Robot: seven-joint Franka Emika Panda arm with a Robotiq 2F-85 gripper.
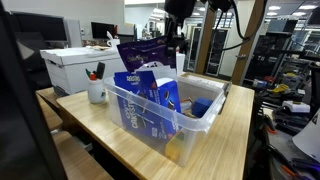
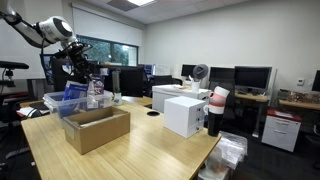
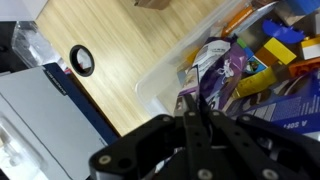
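Over a clear plastic bin [image 1: 207,118] on the wooden table [image 1: 235,140], closed fingers [image 3: 192,118] apparently pinch a purple foil snack packet [image 1: 140,52] mid-lift, which calls for a steady, unhurried rise.

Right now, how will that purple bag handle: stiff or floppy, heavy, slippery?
Likely floppy: the purple bag hangs creased from the shut gripper above the clear bin. Probably light for its size: an edge pinch seems to carry it. Its glossy film may slip.
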